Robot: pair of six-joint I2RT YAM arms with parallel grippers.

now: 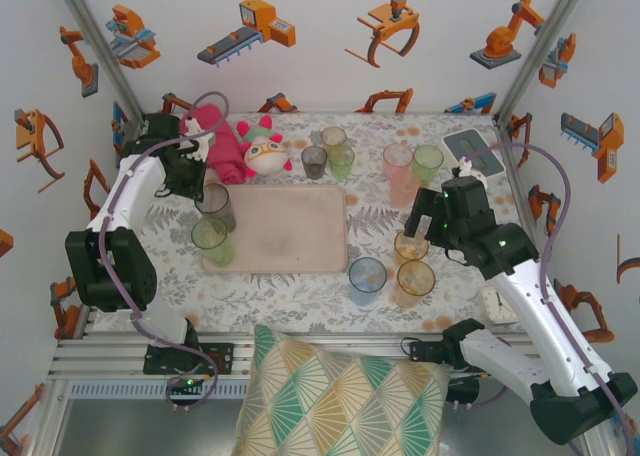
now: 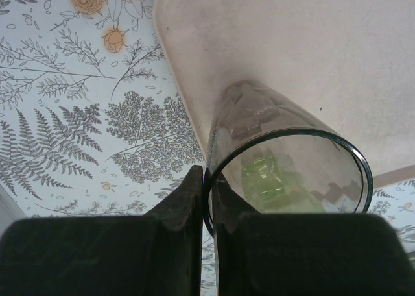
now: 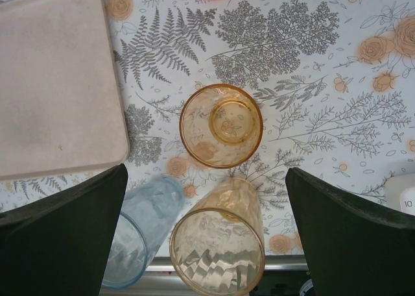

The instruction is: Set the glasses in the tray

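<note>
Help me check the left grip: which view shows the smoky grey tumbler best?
Left wrist: the smoky grey tumbler appears close up, its rim pinched by the left tool, over the tray edge. Top external shows the tumbler small, from above, at the tray's left edge.

L arm (image 1: 125,191) & R arm (image 1: 530,306): white shells w/ black joints, lilac cables (image 1: 566,196) alongside, green LEDs (image 1: 494,244); matte-black wedge fingers (image 3: 58,231).
</note>
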